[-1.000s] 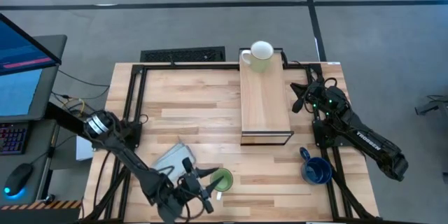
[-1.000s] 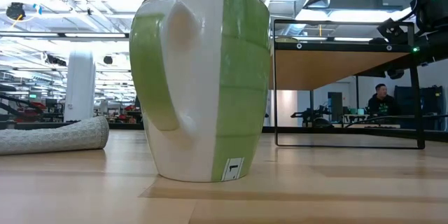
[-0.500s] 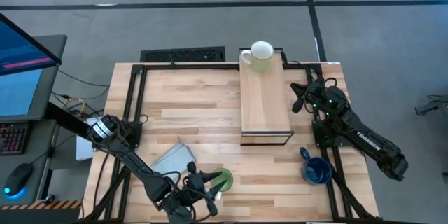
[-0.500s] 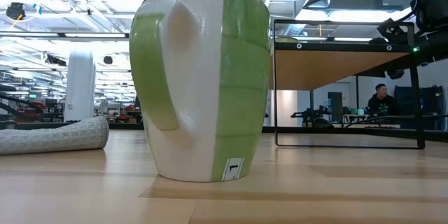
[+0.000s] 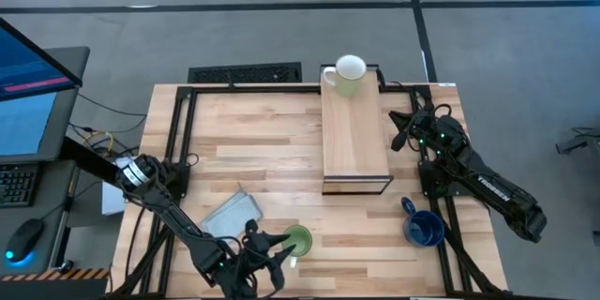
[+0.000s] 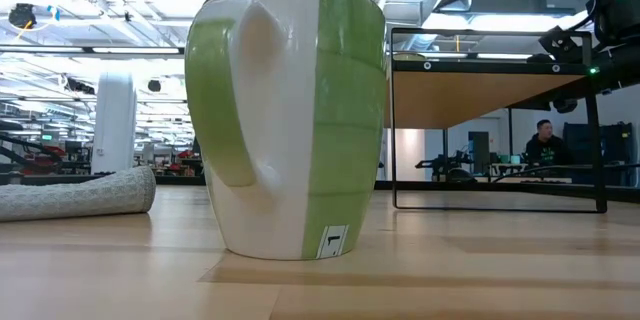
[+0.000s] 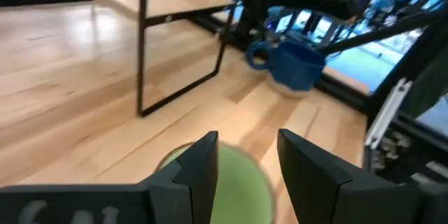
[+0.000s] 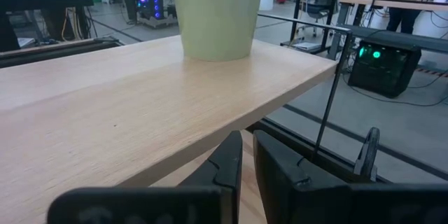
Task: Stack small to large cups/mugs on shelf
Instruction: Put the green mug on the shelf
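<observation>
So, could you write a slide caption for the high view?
Left end effector over the green mug; white mug on shelf; blue mug waits.

The high view looks straight down on the whole table (image 5: pixel 281 141). The low view sits level, very near the green mug (image 6: pixel 290 120). Both wrist views face the shelf (image 8: pixel 140 105), as the low view does.

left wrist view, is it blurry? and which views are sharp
Left wrist view: soft all over, with the green mug under the left gripper smeared and the blue mug fuzzy. Low view: green mug crisp, ceiling lights bright behind it. Right wrist view: shelf plank grain sharp. High view: evenly lit.
</observation>
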Controlling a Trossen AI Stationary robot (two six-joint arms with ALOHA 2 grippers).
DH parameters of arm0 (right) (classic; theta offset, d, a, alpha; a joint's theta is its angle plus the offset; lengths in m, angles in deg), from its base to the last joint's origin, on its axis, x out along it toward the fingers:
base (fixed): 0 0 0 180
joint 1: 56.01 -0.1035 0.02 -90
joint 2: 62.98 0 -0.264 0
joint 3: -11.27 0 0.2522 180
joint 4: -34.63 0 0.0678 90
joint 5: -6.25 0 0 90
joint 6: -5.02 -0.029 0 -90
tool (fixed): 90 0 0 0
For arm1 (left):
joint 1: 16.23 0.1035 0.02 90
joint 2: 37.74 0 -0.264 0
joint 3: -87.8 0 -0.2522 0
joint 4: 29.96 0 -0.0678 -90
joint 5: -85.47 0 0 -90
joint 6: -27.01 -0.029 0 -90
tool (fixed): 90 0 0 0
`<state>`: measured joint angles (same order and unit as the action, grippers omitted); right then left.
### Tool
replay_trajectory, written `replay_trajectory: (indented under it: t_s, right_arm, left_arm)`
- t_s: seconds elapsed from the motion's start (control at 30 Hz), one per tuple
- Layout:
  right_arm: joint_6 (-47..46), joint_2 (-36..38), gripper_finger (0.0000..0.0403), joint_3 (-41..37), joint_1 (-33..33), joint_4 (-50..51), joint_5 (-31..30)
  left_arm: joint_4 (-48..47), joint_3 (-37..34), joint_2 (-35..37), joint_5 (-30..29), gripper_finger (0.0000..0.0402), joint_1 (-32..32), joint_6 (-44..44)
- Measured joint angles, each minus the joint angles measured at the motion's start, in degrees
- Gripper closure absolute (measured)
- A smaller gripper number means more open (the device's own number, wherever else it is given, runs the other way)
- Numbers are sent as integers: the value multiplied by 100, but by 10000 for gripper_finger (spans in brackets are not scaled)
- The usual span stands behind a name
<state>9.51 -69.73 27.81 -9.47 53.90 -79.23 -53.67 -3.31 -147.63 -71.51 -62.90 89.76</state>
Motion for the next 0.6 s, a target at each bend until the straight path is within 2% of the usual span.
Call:
replay_trajectory:
  t_s: [0.2, 0.37, 0.6]
  right_arm:
    - [0, 2, 343, 0, 0, -1, 0]
    - [0, 0, 343, 0, 0, -1, 0]
    - [0, 0, 343, 0, 0, -1, 0]
  left_arm:
    - [-940, 0, 0, 942, 264, 251, 593]
    - [-987, 0, 0, 1892, 264, 569, 329]
    - [-1009, 0, 18, 2002, 264, 828, 136]
